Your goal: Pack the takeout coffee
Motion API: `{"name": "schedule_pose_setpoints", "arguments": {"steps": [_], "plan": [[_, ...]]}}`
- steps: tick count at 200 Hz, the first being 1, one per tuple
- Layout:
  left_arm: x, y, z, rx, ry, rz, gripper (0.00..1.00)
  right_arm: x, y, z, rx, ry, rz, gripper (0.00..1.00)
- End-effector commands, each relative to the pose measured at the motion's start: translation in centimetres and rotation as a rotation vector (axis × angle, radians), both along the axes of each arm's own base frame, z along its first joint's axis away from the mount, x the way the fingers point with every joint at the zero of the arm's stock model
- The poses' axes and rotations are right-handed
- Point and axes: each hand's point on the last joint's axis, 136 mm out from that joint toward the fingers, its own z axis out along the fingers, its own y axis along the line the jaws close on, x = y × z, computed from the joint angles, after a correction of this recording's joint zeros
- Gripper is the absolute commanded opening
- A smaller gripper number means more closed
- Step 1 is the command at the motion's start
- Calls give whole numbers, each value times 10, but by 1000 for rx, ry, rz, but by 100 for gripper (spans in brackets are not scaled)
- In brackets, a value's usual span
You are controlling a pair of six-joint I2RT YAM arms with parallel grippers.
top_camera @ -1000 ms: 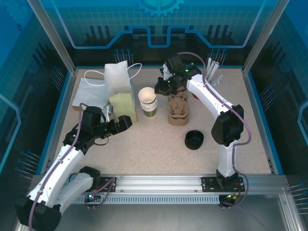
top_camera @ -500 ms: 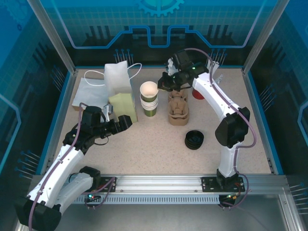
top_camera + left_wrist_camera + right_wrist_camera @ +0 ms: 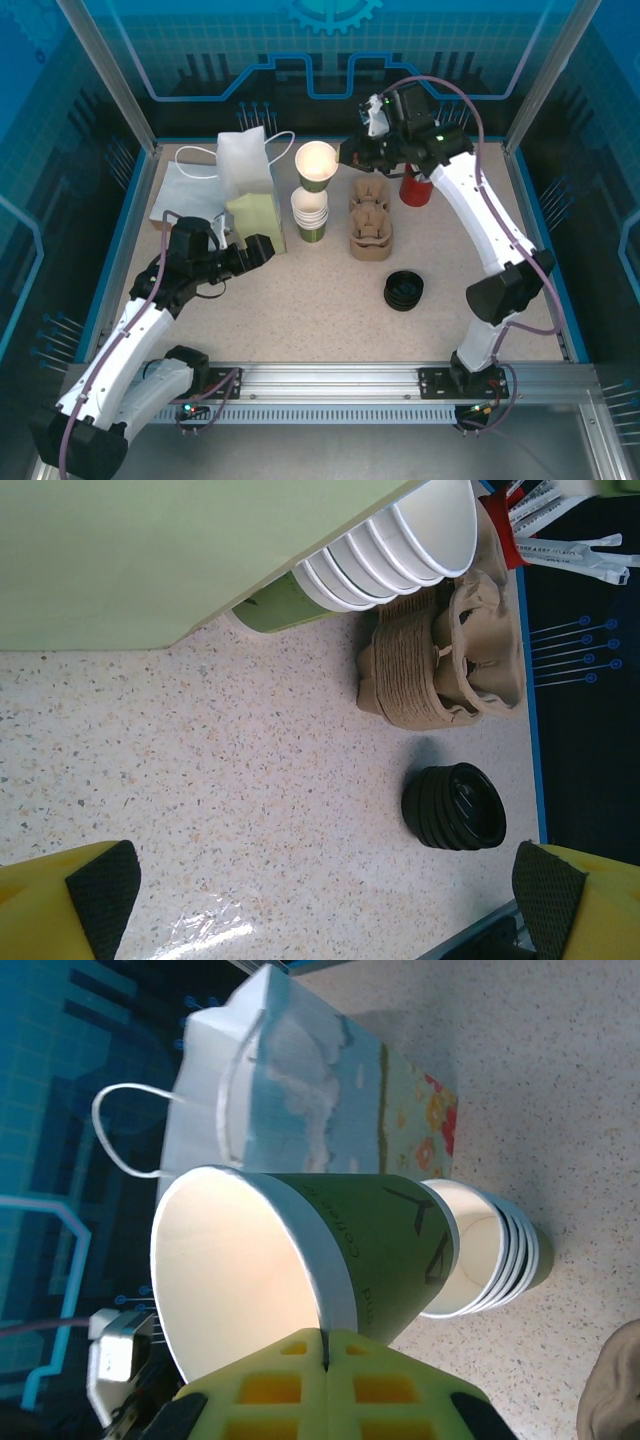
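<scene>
**A:** What is taking up the most room?

**B:** The pale speckled surface (image 3: 300, 310) is carrying everything. At its far left, a tall white paper bag with cord handles and a pale green side (image 3: 247, 170) is standing upright. The left gripper (image 3: 262, 248) is hovering just beside that green side, its jaws gaping wide with nothing between them.

**A:** And what is crowding the middle?

**B:** The brown moulded-pulp cup carriers (image 3: 369, 225) are sitting in a pile right of centre. Just left of them, a stack of dark green paper cups with white insides (image 3: 311, 222) is standing upright between the bag and the carriers. Right of the carriers, at their back end, a red cup of white straws (image 3: 414, 188) is standing partly covered by the right arm. Nearer the arm bases, well apart from the rest, a stack of round black plastic lids (image 3: 404, 290) is lying on bare surface.

**A:** Where is the coffee cup itself?

**B:** A single dark green paper cup, white inside with a pale rim (image 3: 316, 165), is hanging just behind and above the stack. The right gripper (image 3: 325, 1345) is pinching its rim, closed tight on the wall. In the right wrist view the cup is lying tilted, with its mouth showing. The bag is standing close behind it, and the carriers are sitting just to its side.
</scene>
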Motion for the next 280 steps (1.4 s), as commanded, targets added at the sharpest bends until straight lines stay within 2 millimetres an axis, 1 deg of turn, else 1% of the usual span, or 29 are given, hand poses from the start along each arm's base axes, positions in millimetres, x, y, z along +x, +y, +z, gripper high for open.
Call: {"name": "schedule_pose_setpoints", "arguments": {"steps": [1, 15, 35, 66, 110, 143, 192, 216, 239, 280], "plan": [[4, -5, 17, -42, -38, -8, 99, -26, -15, 32, 25, -50, 24, 6], [5, -4, 17, -37, -44, -5, 99, -39, -18, 35, 36, -52, 35, 6], [6, -4, 16, -38, -40, -2, 99, -57, -24, 33, 44, -45, 44, 6], [8, -5, 15, -46, -34, 3, 99, -82, -32, 22, 57, -17, 51, 6], [11, -6, 12, -46, -24, 4, 99, -108, -40, -9, 63, 63, 49, 6], [12, -7, 11, -47, -17, 1, 99, -122, -40, -40, 66, 135, 45, 6], [13, -7, 9, -46, -9, 5, 99, -131, -25, -90, 66, 233, 67, 6], [14, -7, 8, -46, -6, 4, 99, -129, -17, -114, 66, 266, 71, 6], [13, -7, 8, -47, -3, 4, 99, -125, -15, -135, 59, 290, 66, 6], [13, -7, 7, -46, -1, 4, 99, -121, -12, -165, 34, 323, 71, 6]]}}
